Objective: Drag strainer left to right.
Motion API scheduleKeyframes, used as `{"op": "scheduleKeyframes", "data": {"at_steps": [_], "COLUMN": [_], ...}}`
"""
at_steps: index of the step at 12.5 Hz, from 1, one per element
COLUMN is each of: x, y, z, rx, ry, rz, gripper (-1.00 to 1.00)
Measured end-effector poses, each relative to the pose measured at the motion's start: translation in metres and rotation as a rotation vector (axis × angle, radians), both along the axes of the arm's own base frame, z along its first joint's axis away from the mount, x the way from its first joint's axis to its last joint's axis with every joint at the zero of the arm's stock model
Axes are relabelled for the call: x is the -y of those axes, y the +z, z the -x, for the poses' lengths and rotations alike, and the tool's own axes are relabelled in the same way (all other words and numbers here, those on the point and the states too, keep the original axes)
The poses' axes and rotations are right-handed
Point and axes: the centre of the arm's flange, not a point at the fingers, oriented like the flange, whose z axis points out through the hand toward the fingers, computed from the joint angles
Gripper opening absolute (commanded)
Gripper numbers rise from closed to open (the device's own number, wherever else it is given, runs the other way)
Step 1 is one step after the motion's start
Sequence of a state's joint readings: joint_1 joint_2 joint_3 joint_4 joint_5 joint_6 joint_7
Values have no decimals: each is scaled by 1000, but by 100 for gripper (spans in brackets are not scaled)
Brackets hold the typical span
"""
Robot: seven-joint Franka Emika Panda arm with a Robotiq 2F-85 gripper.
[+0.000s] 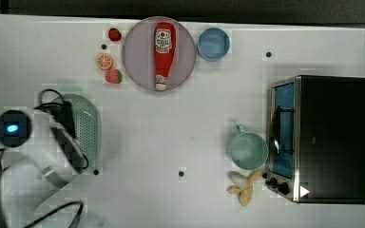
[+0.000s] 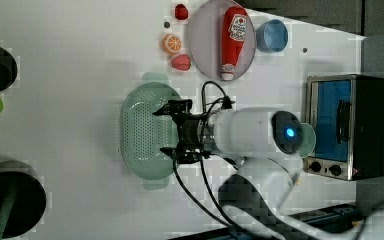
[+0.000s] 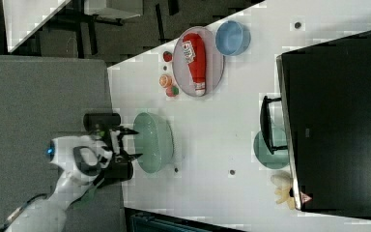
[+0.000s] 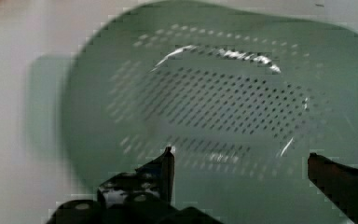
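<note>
Robot hand point(image 2: 166, 131) released, jaws spread wide, above mint-green strainer point(image 2: 142, 131) basin, strainer at nine o'clock of white surface point(image 1: 171, 137) in top view

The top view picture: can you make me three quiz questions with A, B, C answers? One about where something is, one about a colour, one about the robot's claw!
1. Where does the ketchup bottle lie?
A. on the plate
B. in the strainer
C. in the mug

2. What colour is the small bowl?
A. red
B. blue
C. yellow

3. How is the gripper?
A. shut on the banana
B. shut on the mug
C. open over the strainer

Answers: 1 A, the bottle rests across the round plate. 2 B, the bowl beside the plate is blue. 3 C, the left view shows its fingers spread above the strainer's basin.
</note>
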State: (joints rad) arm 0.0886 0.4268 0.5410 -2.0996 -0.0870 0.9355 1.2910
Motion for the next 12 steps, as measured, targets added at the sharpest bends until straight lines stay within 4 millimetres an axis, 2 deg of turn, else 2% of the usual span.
{"op": "scheduleKeyframes", "data": {"at_steps": [3,5,8,12], "x": [22,33,42,51], "y": [-72,-103,-115,-112], "z": [4,16,8,-5], "rx": [-97,-141,-81,-24], "ry": [-55,-66,-41,-60], "rz": [3,34,38,39], "gripper": [100,100,100,100]}}
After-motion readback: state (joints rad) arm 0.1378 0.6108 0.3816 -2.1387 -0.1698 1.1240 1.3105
